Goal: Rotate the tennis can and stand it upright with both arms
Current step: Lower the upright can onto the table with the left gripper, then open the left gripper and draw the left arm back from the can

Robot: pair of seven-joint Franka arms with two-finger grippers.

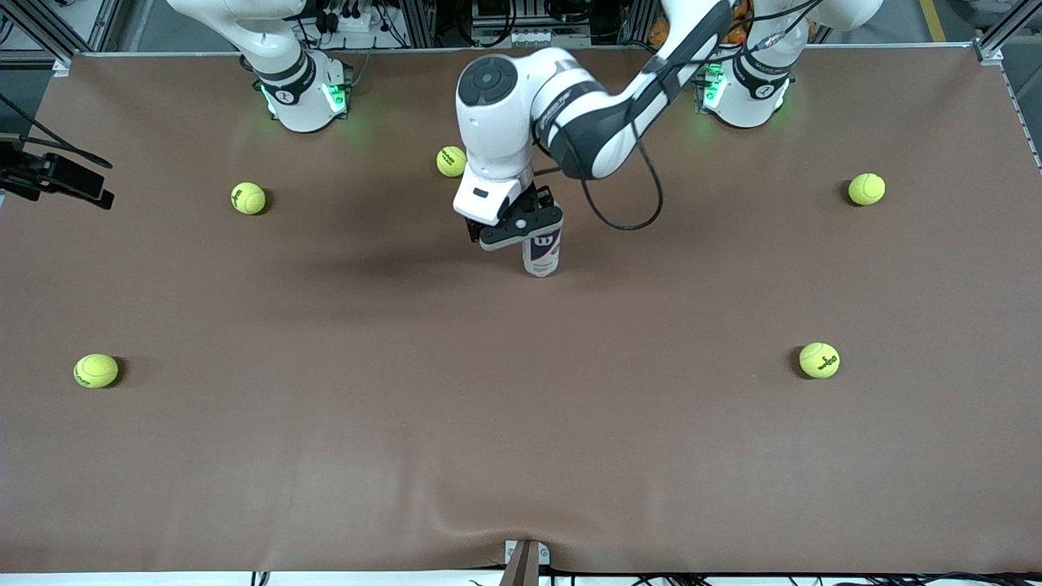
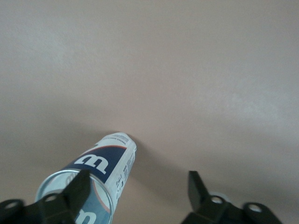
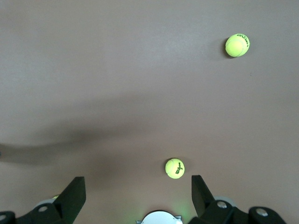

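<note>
The tennis can [image 1: 541, 251], white with a navy band and a white "W", stands upright on the brown table mat near the middle, open silvery rim up. My left gripper [image 1: 523, 231] hangs directly over it, fingers open. In the left wrist view the can [image 2: 105, 165] sits beside one fingertip [image 2: 77, 186], whose tip overlaps the rim; the gap of my left gripper [image 2: 140, 179] holds nothing. My right gripper [image 3: 138, 184] is open and empty, held high over the right arm's end of the table; it shows at the left edge of the front view.
Several yellow-green tennis balls lie scattered on the mat: one [image 1: 451, 161] close to the can toward the bases, others [image 1: 248, 198], [image 1: 866, 189], [image 1: 819, 360], [image 1: 96, 370]. My black right gripper [image 1: 49, 175] juts in at the right arm's end.
</note>
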